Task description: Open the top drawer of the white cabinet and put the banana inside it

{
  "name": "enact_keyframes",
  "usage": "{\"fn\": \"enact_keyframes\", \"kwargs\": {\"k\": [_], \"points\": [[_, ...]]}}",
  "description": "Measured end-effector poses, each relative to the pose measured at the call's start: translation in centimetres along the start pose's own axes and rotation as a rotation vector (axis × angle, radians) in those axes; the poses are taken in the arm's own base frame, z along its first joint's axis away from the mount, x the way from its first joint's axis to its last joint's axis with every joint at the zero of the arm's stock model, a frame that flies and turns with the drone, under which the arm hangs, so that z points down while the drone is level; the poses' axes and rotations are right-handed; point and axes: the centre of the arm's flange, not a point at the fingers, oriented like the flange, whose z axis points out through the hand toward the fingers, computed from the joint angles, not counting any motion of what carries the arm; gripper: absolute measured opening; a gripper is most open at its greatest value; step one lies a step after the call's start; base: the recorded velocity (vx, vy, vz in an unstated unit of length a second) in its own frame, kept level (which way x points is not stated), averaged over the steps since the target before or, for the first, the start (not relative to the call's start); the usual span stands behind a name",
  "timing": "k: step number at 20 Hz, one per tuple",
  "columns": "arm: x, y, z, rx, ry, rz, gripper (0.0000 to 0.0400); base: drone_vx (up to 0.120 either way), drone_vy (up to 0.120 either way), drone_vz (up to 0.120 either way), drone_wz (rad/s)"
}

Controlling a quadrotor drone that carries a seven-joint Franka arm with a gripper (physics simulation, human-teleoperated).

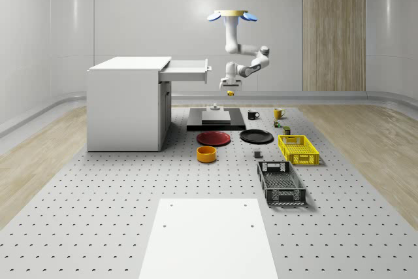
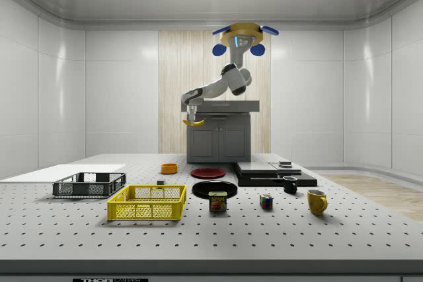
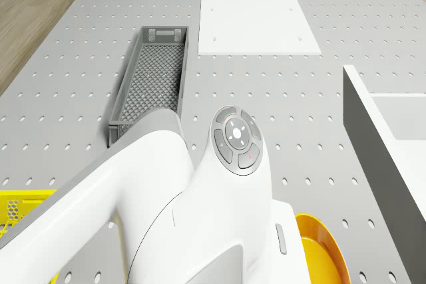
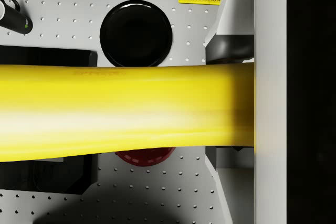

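Whole-scene view: drone [image 1: 232, 14] hovering beside cabinet [image 1: 127, 102]; claw [image 1: 228, 90] clamping banana [image 1: 230, 93], hanging just off the open drawer [image 1: 186, 70], lower than its rim.

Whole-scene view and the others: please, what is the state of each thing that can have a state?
Top drawer of the white cabinet: pulled open.
Lower cabinet doors: closed.
Yellow banana: held in the air, beside the open drawer, not yet inside.
Gripper: shut on the banana.
Drone: hovering above the black platform.
Yellow mesh crate: empty.
Dark mesh crate: empty.
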Motion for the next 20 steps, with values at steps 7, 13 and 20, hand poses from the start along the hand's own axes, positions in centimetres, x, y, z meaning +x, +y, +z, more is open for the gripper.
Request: {"fn": "enact_keyframes", "kwargs": {"k": [7,13,20], "points": [[0.00,0.00,0.00,0.000,0.000,0.000,0.0190,-0.120,-0.040,0.120,0.000],[0.00,0.00,0.00,0.000,0.000,0.000,0.0190,-0.120,-0.033,0.120,0.000],[0.00,0.00,0.00,0.000,0.000,0.000,0.0190,-0.120,-0.057,0.120,0.000]]}}
